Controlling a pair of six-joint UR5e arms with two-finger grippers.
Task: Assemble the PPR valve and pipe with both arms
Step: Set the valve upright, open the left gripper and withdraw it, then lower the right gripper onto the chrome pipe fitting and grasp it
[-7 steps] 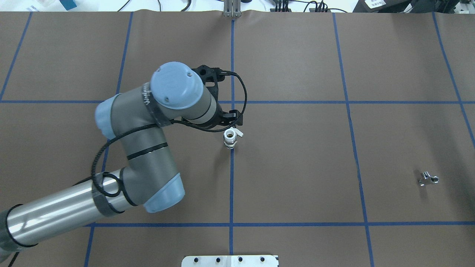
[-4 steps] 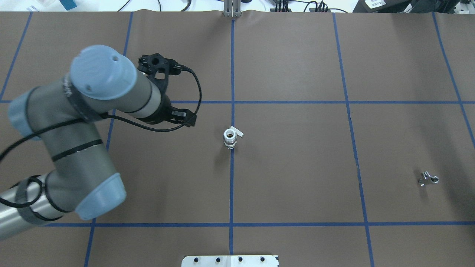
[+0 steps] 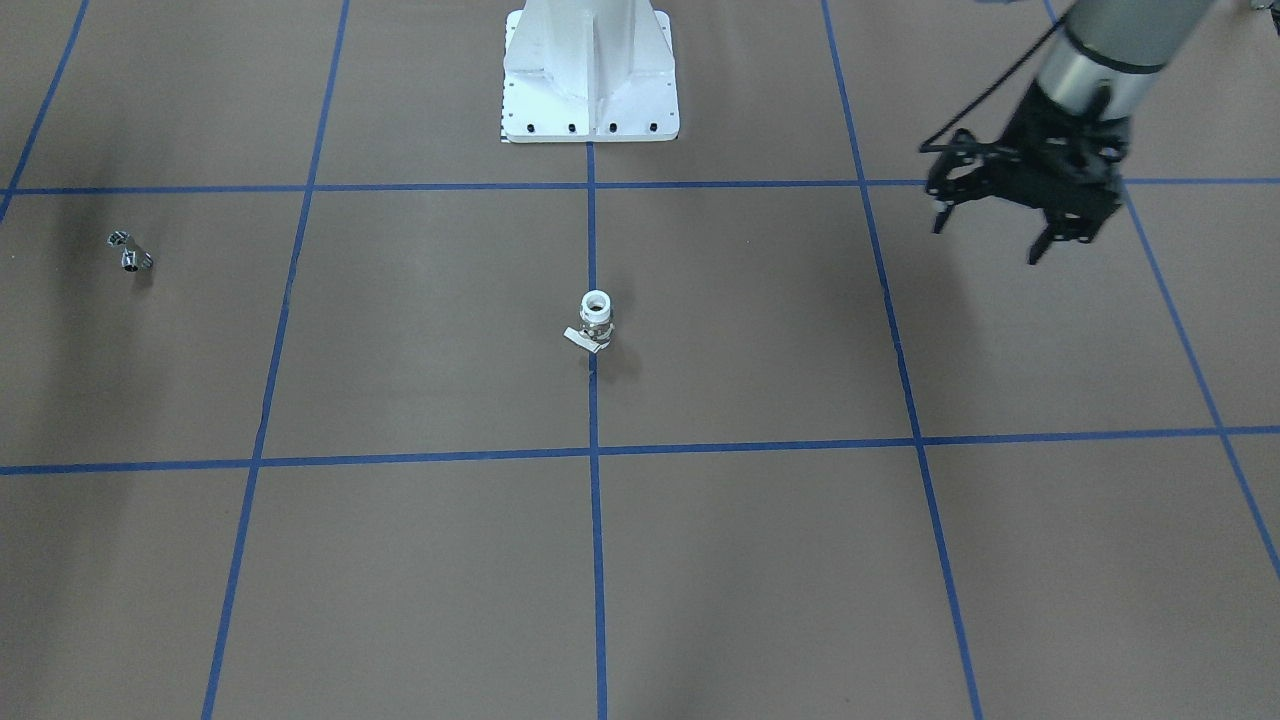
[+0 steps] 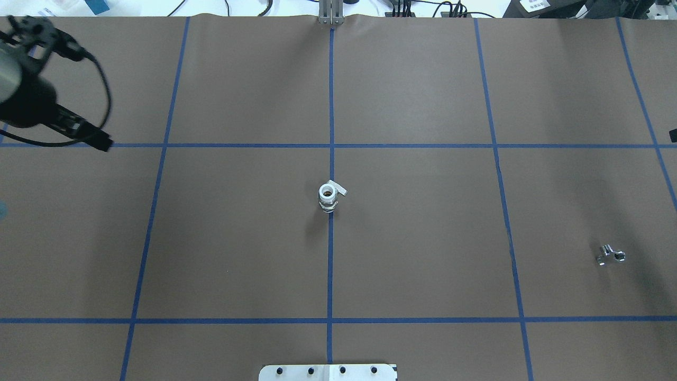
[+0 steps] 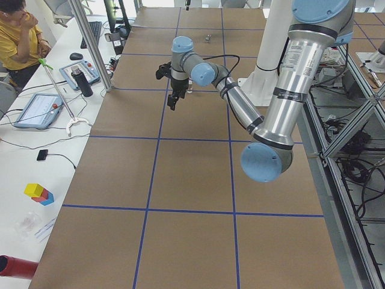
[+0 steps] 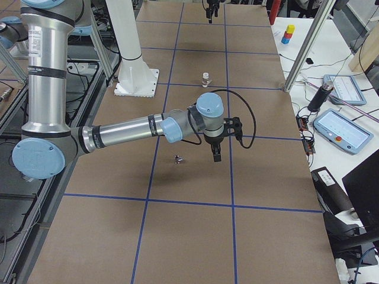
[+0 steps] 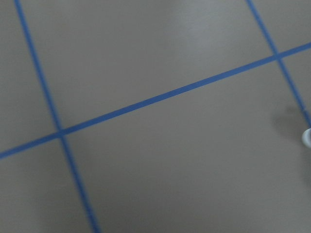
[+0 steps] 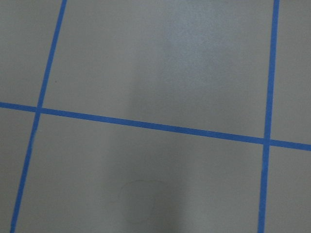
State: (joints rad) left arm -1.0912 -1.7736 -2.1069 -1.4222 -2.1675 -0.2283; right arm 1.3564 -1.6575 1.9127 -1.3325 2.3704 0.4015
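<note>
The white PPR valve (image 4: 329, 197) stands upright at the table's centre on a blue line, open ring up and lever tab to the side; it also shows in the front view (image 3: 596, 322). Its white edge shows at the right border of the left wrist view (image 7: 307, 138). The small chrome pipe (image 4: 611, 255) lies alone at the right, also seen in the front view (image 3: 130, 250). My left gripper (image 3: 1000, 230) hangs far to the left of the valve, open and empty. My right gripper (image 6: 214, 152) hovers near the pipe (image 6: 177, 158); I cannot tell whether it is open.
The brown table cover carries a blue tape grid. The white pedestal base (image 3: 590, 80) stands at the robot's edge. Side benches hold tablets (image 6: 339, 127), a bottle and blocks. A person (image 5: 18, 36) sits beyond the table's far edge.
My left arm has swung away from the valve to the far left edge of the overhead view. The valve stays upright where it was. The pipe has not moved.
</note>
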